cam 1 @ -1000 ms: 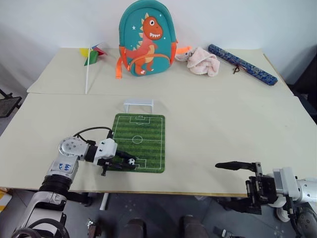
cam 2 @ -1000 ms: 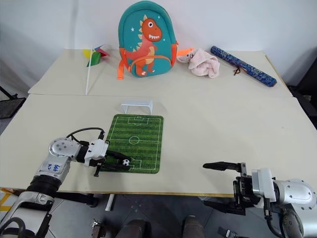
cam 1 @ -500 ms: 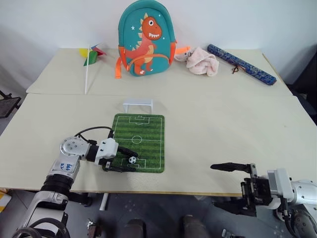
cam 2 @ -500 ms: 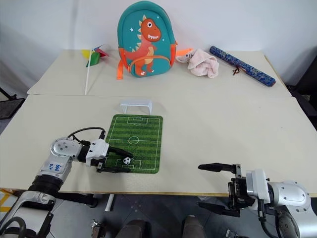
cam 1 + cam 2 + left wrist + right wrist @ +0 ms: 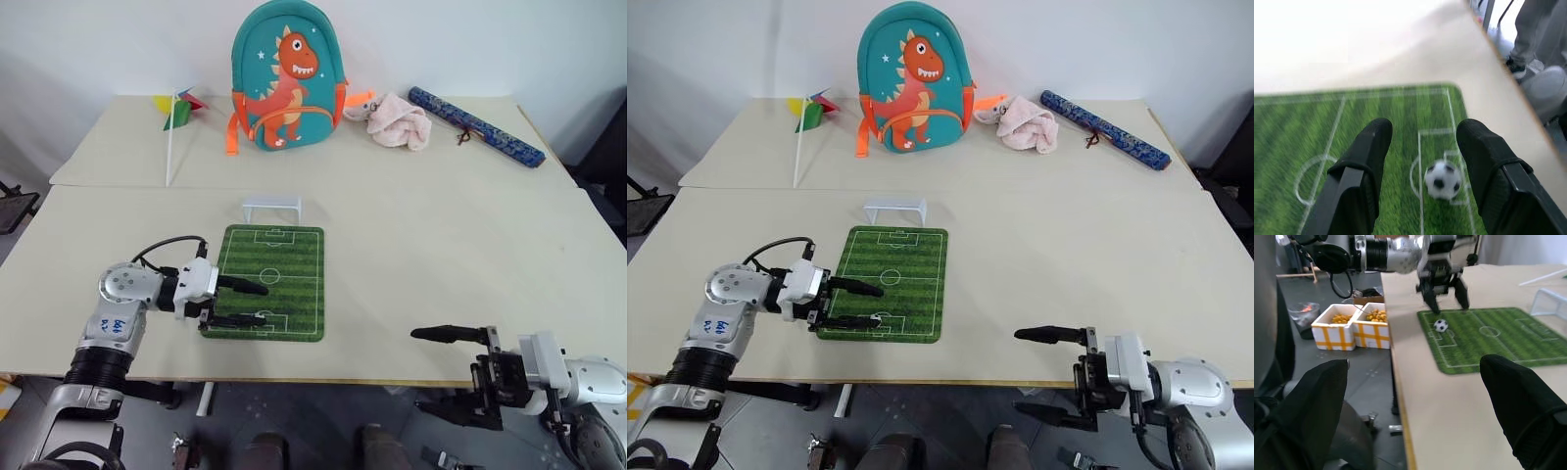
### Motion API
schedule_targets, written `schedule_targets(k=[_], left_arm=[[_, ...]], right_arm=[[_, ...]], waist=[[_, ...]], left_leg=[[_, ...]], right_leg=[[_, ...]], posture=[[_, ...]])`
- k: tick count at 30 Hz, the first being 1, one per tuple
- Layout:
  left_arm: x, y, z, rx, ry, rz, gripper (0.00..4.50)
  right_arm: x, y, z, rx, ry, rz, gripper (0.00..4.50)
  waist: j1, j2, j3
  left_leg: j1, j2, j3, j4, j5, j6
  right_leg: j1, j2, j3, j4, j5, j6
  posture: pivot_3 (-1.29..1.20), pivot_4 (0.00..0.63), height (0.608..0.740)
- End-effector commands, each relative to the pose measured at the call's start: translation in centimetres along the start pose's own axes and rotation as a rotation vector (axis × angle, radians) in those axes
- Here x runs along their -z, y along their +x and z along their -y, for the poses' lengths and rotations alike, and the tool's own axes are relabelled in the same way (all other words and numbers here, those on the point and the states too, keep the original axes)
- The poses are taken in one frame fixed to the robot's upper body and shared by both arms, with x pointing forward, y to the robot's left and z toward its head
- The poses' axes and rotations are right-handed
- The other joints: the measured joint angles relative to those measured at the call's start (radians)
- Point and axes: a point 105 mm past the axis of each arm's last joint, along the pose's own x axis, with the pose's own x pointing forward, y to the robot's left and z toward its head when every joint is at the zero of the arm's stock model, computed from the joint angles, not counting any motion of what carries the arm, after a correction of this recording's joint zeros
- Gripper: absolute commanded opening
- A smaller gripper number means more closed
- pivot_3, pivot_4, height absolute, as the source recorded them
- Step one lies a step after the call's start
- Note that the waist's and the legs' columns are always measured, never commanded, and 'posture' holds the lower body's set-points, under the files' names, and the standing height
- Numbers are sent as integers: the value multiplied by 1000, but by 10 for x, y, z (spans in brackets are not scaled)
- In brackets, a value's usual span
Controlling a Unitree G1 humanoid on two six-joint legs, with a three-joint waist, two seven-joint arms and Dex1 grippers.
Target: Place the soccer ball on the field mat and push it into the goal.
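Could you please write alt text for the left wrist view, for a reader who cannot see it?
The soccer ball rests on the field mat, free between the two black fingers of the open left pincer just above it. The ball sits among white pitch markings near the mat's rounded corner, with the beige table beyond.

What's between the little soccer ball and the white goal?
Only green field mat with white lines lies between the soccer ball and the goal. Nothing stands in that stretch, as the head views show.

bare field mat [image 5: 284,269] from soccer ball [image 5: 1443,180] to goal [image 5: 271,209], left gripper [image 5: 257,305] fingers flanking the ball
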Motion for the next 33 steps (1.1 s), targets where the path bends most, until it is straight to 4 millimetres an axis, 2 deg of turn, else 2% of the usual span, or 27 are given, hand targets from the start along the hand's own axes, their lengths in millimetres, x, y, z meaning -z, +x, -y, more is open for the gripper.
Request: schedule_targets(k=[1,4,7,11,13,14,18,22,24,28,33], left_arm=[[-33,-31,7,-38,37,-13,2583],[-31,-41,19,-56,2,-45,2583],[-17,-46,42,-60,-63,-76,2017],[14,-34,75,-53,-119,-102,798],[27,-26,81,-69,-126,-95,177],[29,-20,81,-74,-124,-78,53],[22,1,74,-47,-90,-16,53],[18,13,62,-46,-85,7,53],[18,15,55,-67,-81,1,53],[19,15,53,-61,-105,-6,53],[31,18,48,-54,-134,-56,53]], right_arm=[[0,-6,-2,-2,1,-11,4500],[1,-6,2,1,-8,-4,4500],[-2,-3,12,29,-60,28,4500],[-12,-3,35,154,-115,98,4500],[-11,-2,34,129,-140,75,4500],[-10,-2,33,113,-133,63,4500],[-10,-2,34,101,-134,40,4500],[-9,-3,31,96,-105,29,4500],[-9,-3,27,93,-94,32,4500],[-9,-1,22,97,-85,36,4500],[-11,4,22,111,-91,48,4500]], waist=[[-3,0,0],[1,1,0],[1,2,0],[2,2,0],[7,3,0],[14,3,1],[28,3,0],[26,3,0],[25,3,0],[16,3,0],[13,3,0]], left_leg=[[0,1,0,0,0,0],[1,1,0,-1,0,0],[2,2,0,0,0,0],[1,2,0,-2,0,0],[1,2,0,-2,0,0],[1,1,0,-2,0,0],[0,0,-1,-1,0,0],[0,0,-1,-1,0,0],[0,0,0,-1,0,0],[1,0,0,-1,0,0],[1,0,0,-1,0,-1]], right_leg=[[0,1,0,0,0,0],[0,0,0,-1,0,-1],[1,-1,1,-2,0,-1],[0,0,1,-2,0,-1],[0,-1,1,-2,0,-2],[1,-1,1,-2,0,-2],[1,-1,-1,-3,0,-2],[1,-1,-1,-2,0,-2],[1,0,-1,-2,0,-2],[0,0,-1,-2,0,-2],[1,0,-1,-2,0,-2]], posture=[[0,150,740],[0,150,740],[0,150,740],[0,150,740],[0,150,740],[0,150,740],[0,150,740],[0,150,740],[0,150,740],[0,150,740],[0,150,740]])
